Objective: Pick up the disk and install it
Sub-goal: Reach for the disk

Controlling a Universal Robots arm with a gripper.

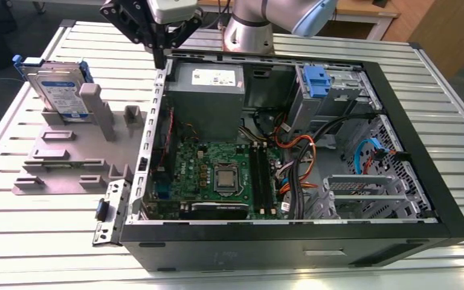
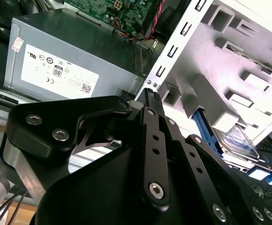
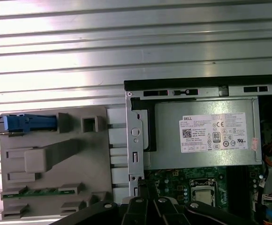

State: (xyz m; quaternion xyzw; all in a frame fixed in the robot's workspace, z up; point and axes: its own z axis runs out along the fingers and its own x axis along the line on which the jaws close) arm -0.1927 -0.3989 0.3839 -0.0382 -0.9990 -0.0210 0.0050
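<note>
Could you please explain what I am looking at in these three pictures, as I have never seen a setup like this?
The machine is one robot arm ending in a gripper, the black claw. The exterior view comes from a camera standing off the arm. Both wrist views come from cameras riding on the arm, so they show the gripper's black links up close. On the slatted metal table lies an open computer case, its motherboard and grey power-supply box exposed. Beside it, on the exterior view's left, sits a grey holder. The disk, in its blue caddy, stands upright in it. The jaws are shut and hold nothing. The gripper hangs over the case's edge by the power-supply box.
</note>
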